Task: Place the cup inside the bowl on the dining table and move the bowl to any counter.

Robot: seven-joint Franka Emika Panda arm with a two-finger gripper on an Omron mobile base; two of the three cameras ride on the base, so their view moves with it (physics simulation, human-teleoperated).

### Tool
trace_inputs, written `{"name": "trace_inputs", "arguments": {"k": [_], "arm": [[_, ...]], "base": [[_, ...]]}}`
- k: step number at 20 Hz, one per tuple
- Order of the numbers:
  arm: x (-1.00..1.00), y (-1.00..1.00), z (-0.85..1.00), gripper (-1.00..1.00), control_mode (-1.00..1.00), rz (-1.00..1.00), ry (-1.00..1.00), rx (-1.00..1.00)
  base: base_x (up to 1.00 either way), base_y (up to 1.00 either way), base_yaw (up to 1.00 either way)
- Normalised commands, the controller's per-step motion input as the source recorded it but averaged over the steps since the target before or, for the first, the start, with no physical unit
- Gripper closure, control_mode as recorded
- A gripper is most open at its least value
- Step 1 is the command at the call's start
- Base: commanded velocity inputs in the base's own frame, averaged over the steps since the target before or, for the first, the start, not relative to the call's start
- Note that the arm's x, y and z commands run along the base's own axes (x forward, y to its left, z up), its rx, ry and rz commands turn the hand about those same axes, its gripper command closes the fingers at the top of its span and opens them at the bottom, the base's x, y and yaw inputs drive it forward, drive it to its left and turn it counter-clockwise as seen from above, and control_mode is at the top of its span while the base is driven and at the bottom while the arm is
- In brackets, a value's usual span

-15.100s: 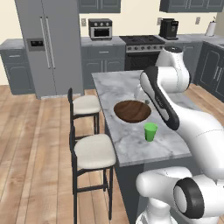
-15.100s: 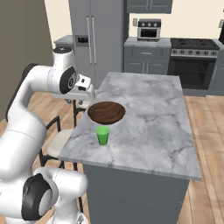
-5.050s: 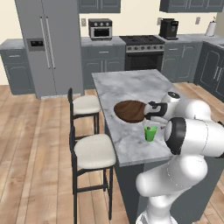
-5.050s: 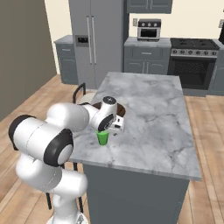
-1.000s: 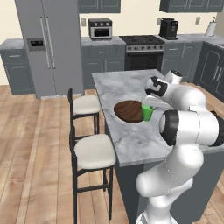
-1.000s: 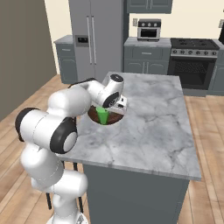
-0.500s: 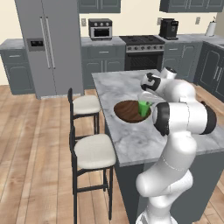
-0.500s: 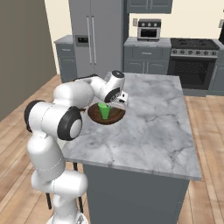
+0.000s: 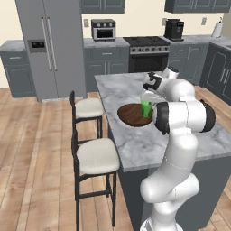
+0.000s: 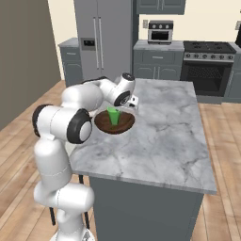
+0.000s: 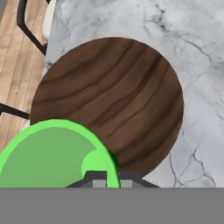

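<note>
The green cup [image 9: 146,108] [image 10: 112,116] hangs from my gripper [image 9: 147,102] [image 10: 115,109], which is shut on its rim. It is over the near right part of the dark brown wooden bowl [image 9: 130,115] [image 10: 104,124]; whether its base touches the bowl I cannot tell. The bowl sits near the stool-side edge of the marble dining table [image 9: 135,144] [image 10: 164,127]. In the hand view the cup [image 11: 48,153] is large at the lower left, clamped at the gripper [image 11: 107,177], with the bowl [image 11: 118,92] beneath. A counter [image 9: 106,43] runs along the back wall.
Two stools [image 9: 89,107] [image 9: 97,155] stand against the table's left side, one also visible in the hand view as a stool [image 11: 30,26]. A fridge [image 9: 49,45], a stove [image 9: 146,54] and grey cabinets line the far wall. Bare marble [image 10: 169,103] lies right of the bowl.
The cup, still gripped, has shifted a little from the bowl's near right part toward its middle. My arm's elbow has swung round meanwhile. The bowl has stayed in place.
</note>
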Motion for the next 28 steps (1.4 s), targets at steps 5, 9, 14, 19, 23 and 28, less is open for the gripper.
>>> {"name": "trace_inputs", "arguments": {"k": [5,9,14,19,23,28], "arm": [[0.17,0.02,0.0,1.0,-1.0,0.0,0.0,0.0],[0.16,0.03,0.0,1.0,-1.0,0.0,0.0,0.0],[0.12,0.0,-0.07,1.0,-1.0,0.0,0.0,0.0],[0.09,0.01,-0.19,1.0,-1.0,0.0,0.0,0.0],[0.08,0.04,-0.22,1.0,-1.0,0.0,0.0,0.0],[0.04,0.08,-0.15,1.0,-1.0,0.0,-0.01,0.0]], "base": [[0.0,0.0,0.0],[0.0,0.0,0.0],[0.0,0.0,0.0],[0.0,0.0,0.0],[0.0,0.0,0.0],[0.0,0.0,0.0]]}}
